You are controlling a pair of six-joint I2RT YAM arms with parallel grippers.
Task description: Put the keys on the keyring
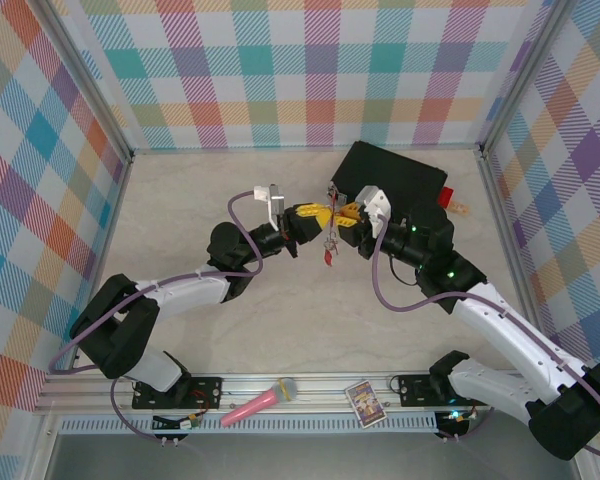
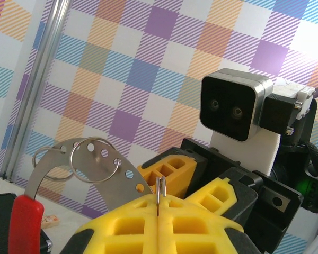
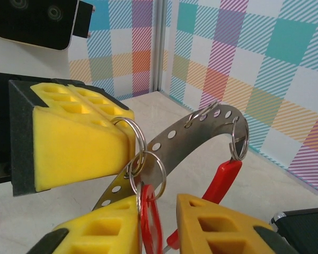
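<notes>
Where the top view gives a mere glint above the middle of the table (image 1: 180, 190), the right wrist view resolves the keyring (image 3: 201, 127): a curved grey metal band punched with round holes, thin rings threaded through. Item, left fingers (image 2: 122, 227): yellow gridded blocks, closed on one wire ring (image 3: 143, 140), seen edge-on as a sliver from the left wrist. Item, right fingers (image 3: 217, 222): apart, a red plastic key (image 3: 146, 225) hanging between; contact unclear. Item, red piece (image 3: 222, 177) at the band's right end, middle hidden behind a finger.
</notes>
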